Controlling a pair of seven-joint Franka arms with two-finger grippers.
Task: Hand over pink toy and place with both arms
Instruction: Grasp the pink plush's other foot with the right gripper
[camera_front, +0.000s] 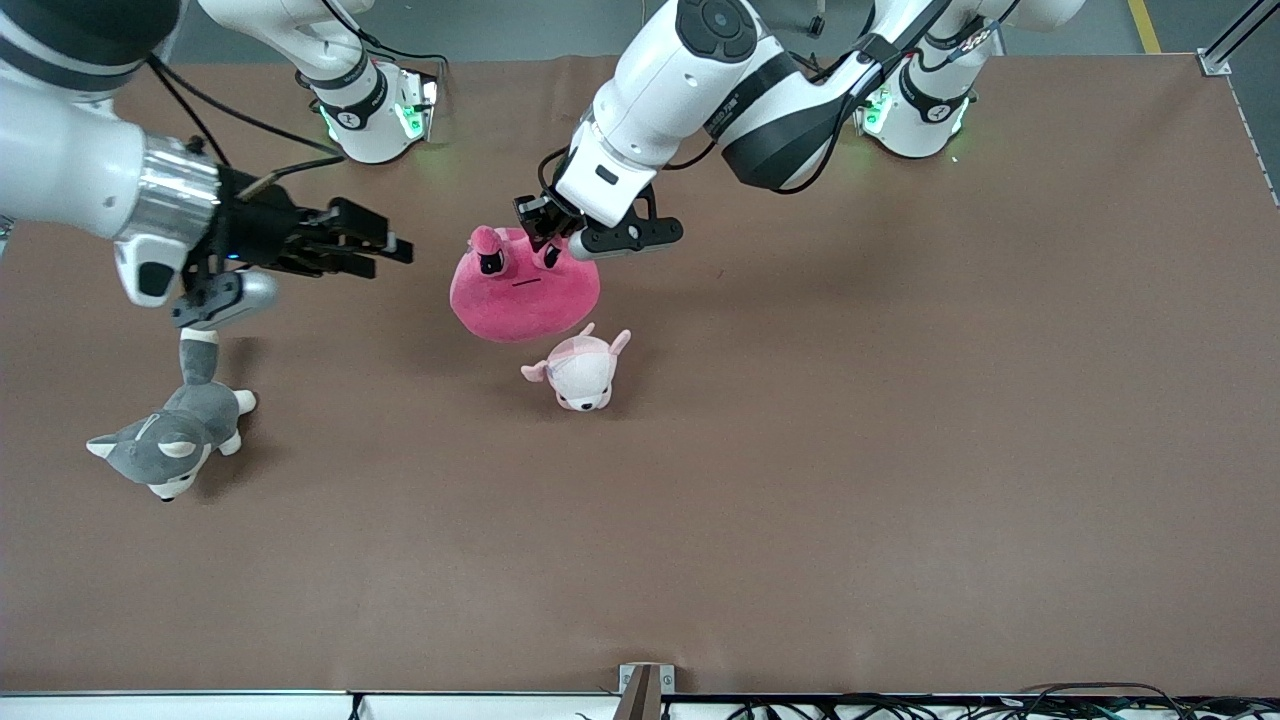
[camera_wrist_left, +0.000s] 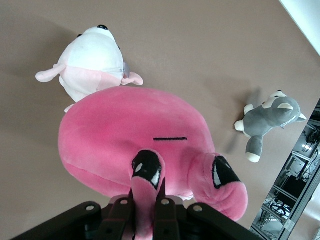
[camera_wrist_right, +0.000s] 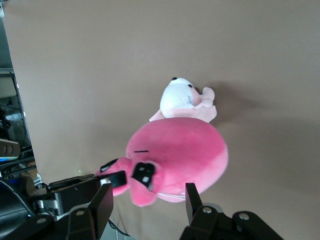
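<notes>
The pink toy (camera_front: 520, 295) is a round hot-pink plush with dark angry eyes. It hangs over the middle of the table. My left gripper (camera_front: 545, 228) is shut on one of its ears, and the left wrist view shows the ear (camera_wrist_left: 146, 192) pinched between the fingers. My right gripper (camera_front: 392, 250) is open and empty in the air beside the toy, toward the right arm's end of the table, with its fingers pointing at the toy. In the right wrist view the toy (camera_wrist_right: 185, 152) lies just ahead of the open fingers (camera_wrist_right: 102, 205).
A small pale pink-and-white plush (camera_front: 582, 370) lies on the table just nearer the front camera than the pink toy. It also shows in the left wrist view (camera_wrist_left: 92, 62). A grey-and-white husky plush (camera_front: 170, 440) lies toward the right arm's end of the table.
</notes>
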